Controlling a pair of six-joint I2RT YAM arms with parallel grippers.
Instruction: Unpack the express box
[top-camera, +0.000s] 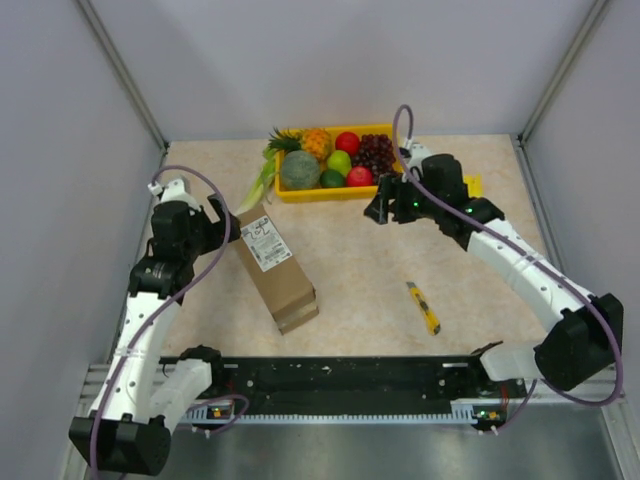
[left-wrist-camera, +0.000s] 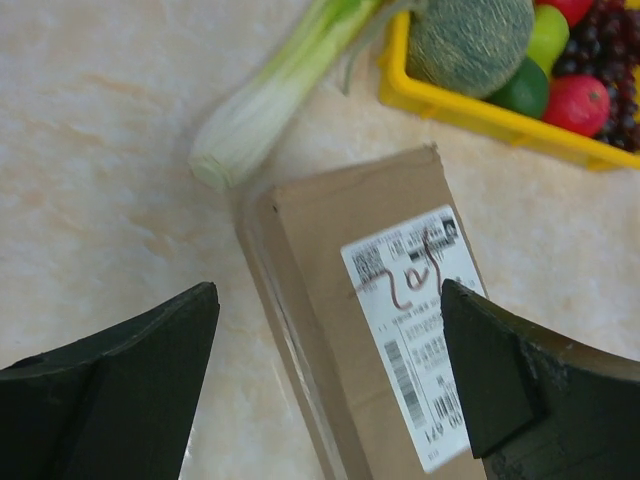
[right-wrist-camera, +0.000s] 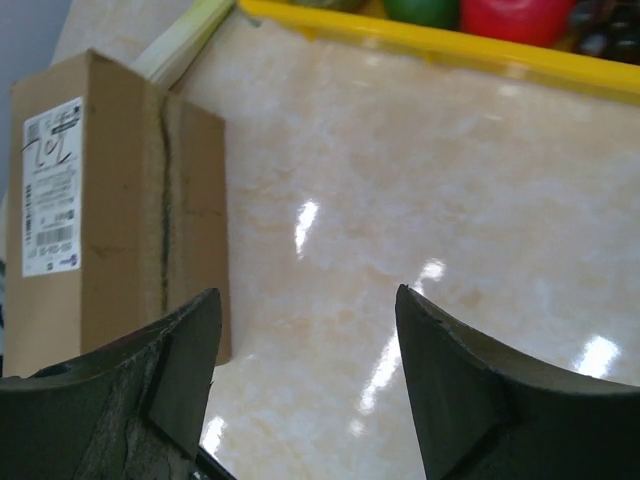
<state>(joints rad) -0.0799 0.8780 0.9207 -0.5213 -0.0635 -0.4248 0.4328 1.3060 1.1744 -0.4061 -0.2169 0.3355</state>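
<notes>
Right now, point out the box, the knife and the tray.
box (top-camera: 277, 268): top view, middle of its upper face.
knife (top-camera: 423, 308): top view, middle of the yellow handle.
tray (top-camera: 305, 194): top view, its near yellow wall.

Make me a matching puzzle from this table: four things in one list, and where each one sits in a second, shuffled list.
Things
1. express box
2. utility knife
3. fruit tray
4. green stalk

Places
A. at the far edge of the table, about the middle
B. alone on the right half, nearer the front edge
C. on the left half, lying at a slant with its white label facing up
D. sticking out past the tray's left end, pointing toward the box

Pairs: 1-C, 2-B, 3-A, 4-D
</notes>
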